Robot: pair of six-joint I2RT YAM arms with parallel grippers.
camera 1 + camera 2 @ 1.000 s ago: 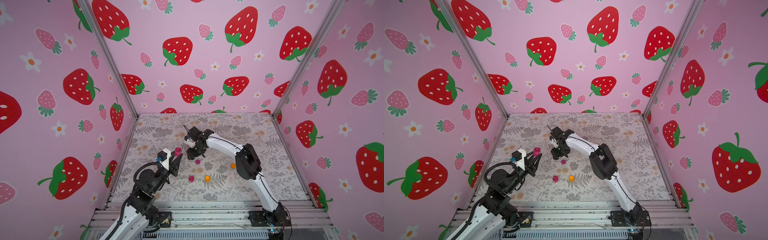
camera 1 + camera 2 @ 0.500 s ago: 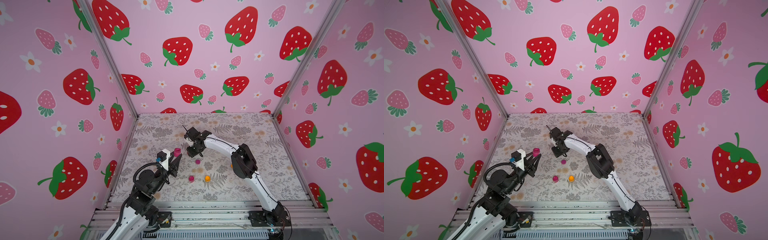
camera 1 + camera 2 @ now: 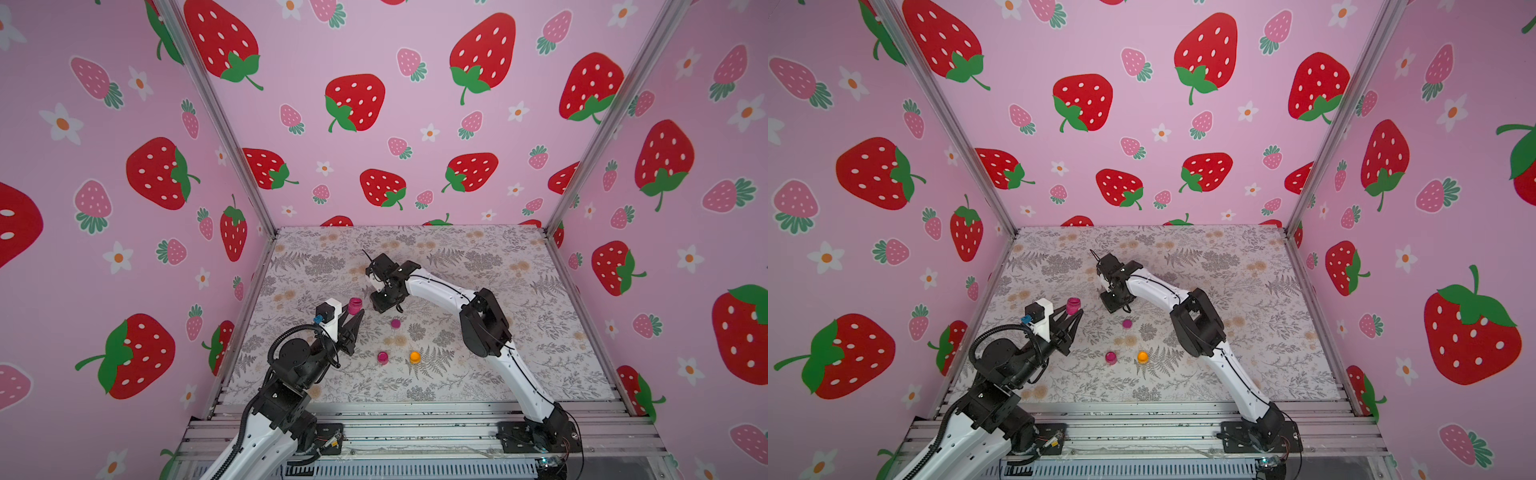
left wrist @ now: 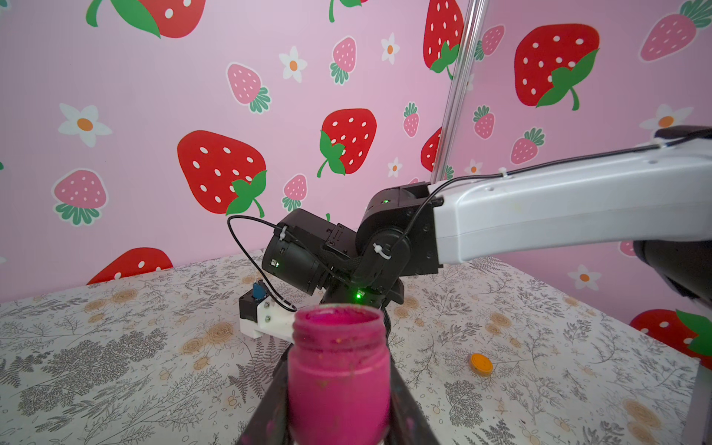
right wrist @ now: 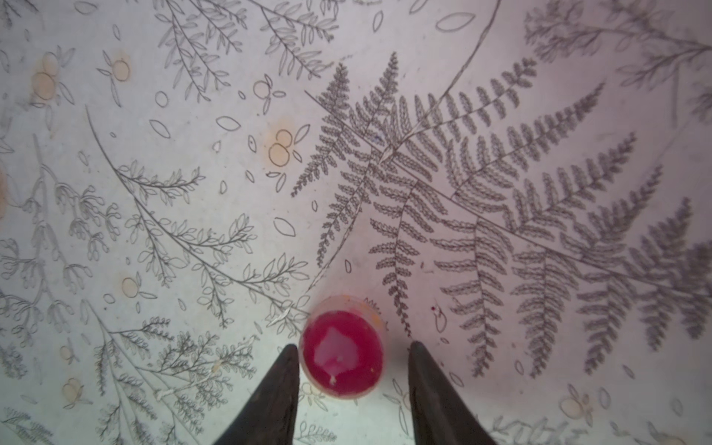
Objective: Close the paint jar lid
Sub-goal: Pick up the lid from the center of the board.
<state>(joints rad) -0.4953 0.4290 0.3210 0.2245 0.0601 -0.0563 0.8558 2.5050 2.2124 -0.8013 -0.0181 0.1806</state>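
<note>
Magenta plastic paint jar [image 3: 354, 306] clamped in your left gripper [image 3: 354, 319], mid-frame; right gripper [image 5: 352, 346] straddles deep pink round lid [image 5: 343, 348] off-centre, jaws apart. Closing may flick it.

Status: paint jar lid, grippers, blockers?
Left gripper: jaws shut on open deep-magenta paint jar, held aloft. Right gripper: jaws open, straddling round pink lid on floral mat, not gripped. One pink pot, a flat magenta lid and an orange pot sit apart.
</note>
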